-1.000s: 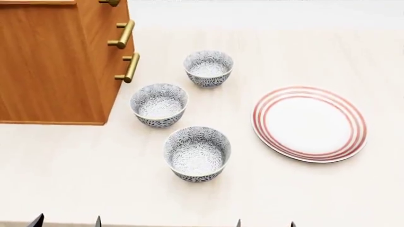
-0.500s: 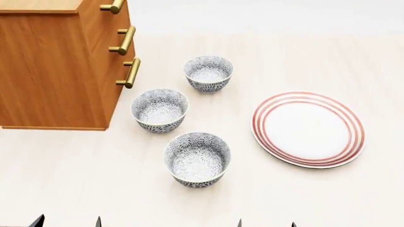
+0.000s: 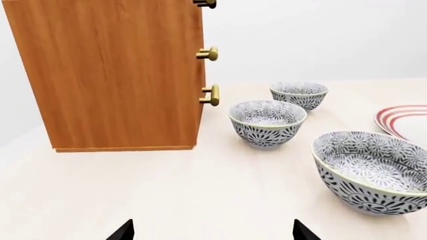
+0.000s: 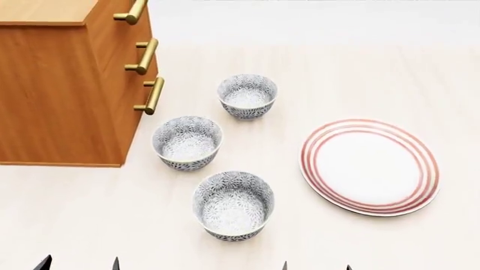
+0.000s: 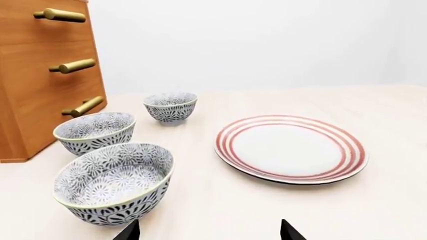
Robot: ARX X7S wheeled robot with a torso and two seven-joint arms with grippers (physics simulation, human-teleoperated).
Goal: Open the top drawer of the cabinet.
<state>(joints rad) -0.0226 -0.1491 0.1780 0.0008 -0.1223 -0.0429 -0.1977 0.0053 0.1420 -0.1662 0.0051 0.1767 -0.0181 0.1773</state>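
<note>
Top drawer: the highest brass bar handle [image 4: 132,12] marks the top drawer [image 5: 41,27] of the cabinet [image 4: 56,84]; its front sits flush with the two below, so it is closed.
Cabinet: stands at the far left of the tabletop [image 4: 315,73], drawer fronts turned toward the bowls.
Bowls: three patterned bowls [image 4: 188,142] stand in a loose row just beside the cabinet's handle side, none touching it.
Plate: a red-ringed plate [image 4: 369,166] lies well apart from the cabinet, beyond the bowls.
Left end effector: [image 3: 212,234] spread, nothing between the tips, low and well short of the cabinet.
Right end effector: [image 5: 209,231] spread and empty, near the closest bowl.
Change: the head view has shifted, so the cabinet's top and the highest handle now show more fully than a second ago.
Meaning: likely still lining up; no reach has begun.
</note>
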